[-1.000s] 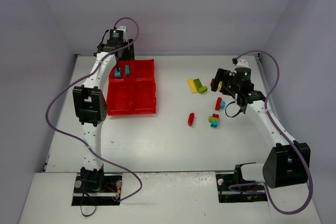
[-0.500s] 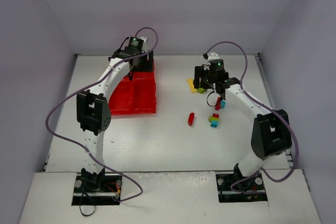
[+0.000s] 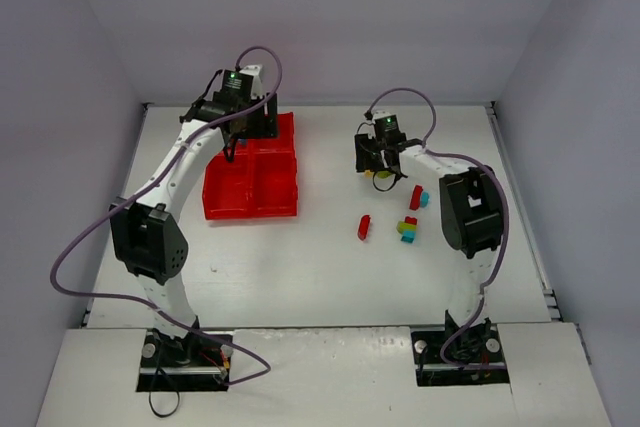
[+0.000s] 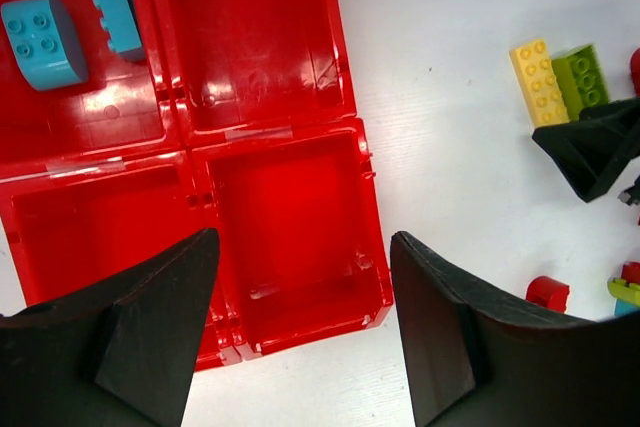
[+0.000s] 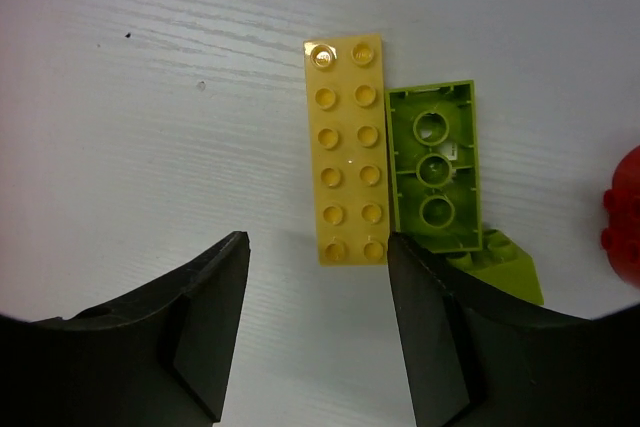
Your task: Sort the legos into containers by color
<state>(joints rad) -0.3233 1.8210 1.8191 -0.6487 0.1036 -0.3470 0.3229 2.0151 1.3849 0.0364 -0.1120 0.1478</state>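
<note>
- Where the left wrist camera looks down, a rounded cyan-blue brick (image 4: 42, 40) and a narrower cyan-blue brick (image 4: 113, 7) lie just beside each other in one compartment of the red tray (image 4: 350, 137), the one at the upper left of that view.
- Out on the white bench (image 5: 150, 97), well apart from the tray, a long yellow brick (image 5: 346, 148) lies studs up. A green brick (image 5: 433, 167) lies underside up just beside it, their long sides parallel.
- A second green piece (image 5: 505, 265) shows at the green brick's near end, partly behind a finger. A red piece (image 5: 625, 217) is cut off by that view's edge.
- Seen from above, a lone red brick (image 3: 364, 227) lies nearer the arm bases, with a multicolour clump (image 3: 408, 229) near it and a small cyan brick (image 3: 424, 199) just beside a farther red brick (image 3: 415, 197).
- The right claw (image 5: 316, 282) hangs over the yellow brick with its fingers apart, gripping nothing. The brick's near end sits between the fingertips in the wrist view, and whether they touch it cannot be told.
- The left claw (image 4: 302, 277) is spread wide and empty above the tray, over the compartment at the lower right of its own view.
</note>
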